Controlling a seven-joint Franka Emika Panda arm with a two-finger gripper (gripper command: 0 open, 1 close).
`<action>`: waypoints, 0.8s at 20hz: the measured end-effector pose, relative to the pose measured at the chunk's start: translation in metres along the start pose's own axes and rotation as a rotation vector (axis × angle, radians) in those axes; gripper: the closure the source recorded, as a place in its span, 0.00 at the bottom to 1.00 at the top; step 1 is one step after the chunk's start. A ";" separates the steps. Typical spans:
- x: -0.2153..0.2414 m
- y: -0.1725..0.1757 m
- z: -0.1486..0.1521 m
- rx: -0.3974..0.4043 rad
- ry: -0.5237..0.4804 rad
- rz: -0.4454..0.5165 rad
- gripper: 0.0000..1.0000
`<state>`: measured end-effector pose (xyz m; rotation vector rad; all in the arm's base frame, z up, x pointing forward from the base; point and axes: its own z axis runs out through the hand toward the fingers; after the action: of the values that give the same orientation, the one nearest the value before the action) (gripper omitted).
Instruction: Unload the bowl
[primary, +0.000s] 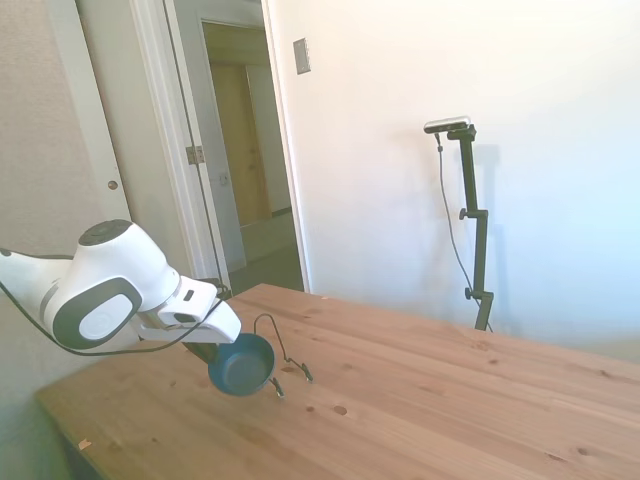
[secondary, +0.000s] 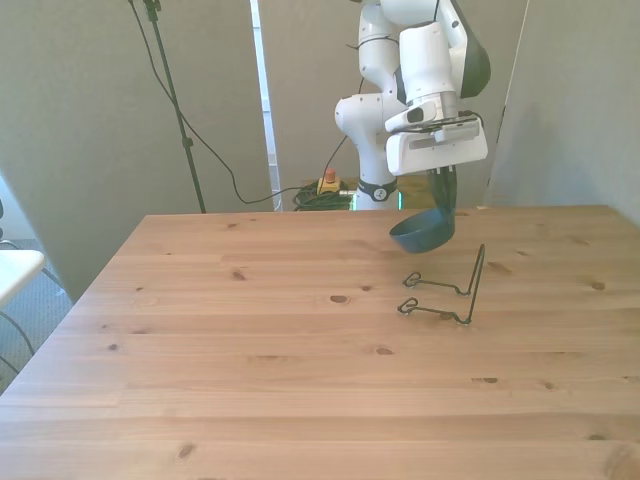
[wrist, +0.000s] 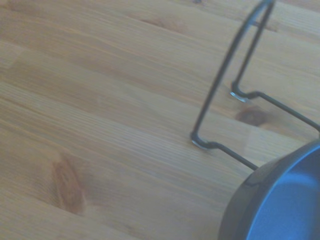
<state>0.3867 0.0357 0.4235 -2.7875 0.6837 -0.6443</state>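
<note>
The gripper (secondary: 443, 196) hangs above the table (secondary: 250, 400) and holds the bowl (secondary: 422, 231) by its rim. In the front view, dark fingers (secondary: 446, 190) come down from the white hand and close on the bowl's edge. In the side view the fingers are mostly hidden behind the white hand and the bowl (primary: 241, 364), so only a dark bit shows there.

The bowl is small, round and dark blue. It is tipped on its side and hangs in the air, a little above the wood and not touching it.

Just beside the bowl stands a thin black wire rack (secondary: 450, 290). It rests on the table with two little feet and one tall loop. In the front view the rack is toward the front view's right, a bit nearer the camera than the bowl. The bowl is out of the rack and apart from it.

In the wrist view the bowl (wrist: 280, 200) is cut off at the corner and looks blurry. The wire rack (wrist: 225, 80) shows there too, with its top cut off by the edge.
</note>
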 end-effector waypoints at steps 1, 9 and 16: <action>0.000 0.003 -0.002 -0.023 -0.002 0.023 1.00; 0.013 0.042 0.029 -0.199 -0.122 0.220 1.00; 0.028 0.042 0.047 -0.259 -0.183 0.264 0.00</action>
<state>0.4138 -0.0099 0.3800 -2.8593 1.1400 -0.2625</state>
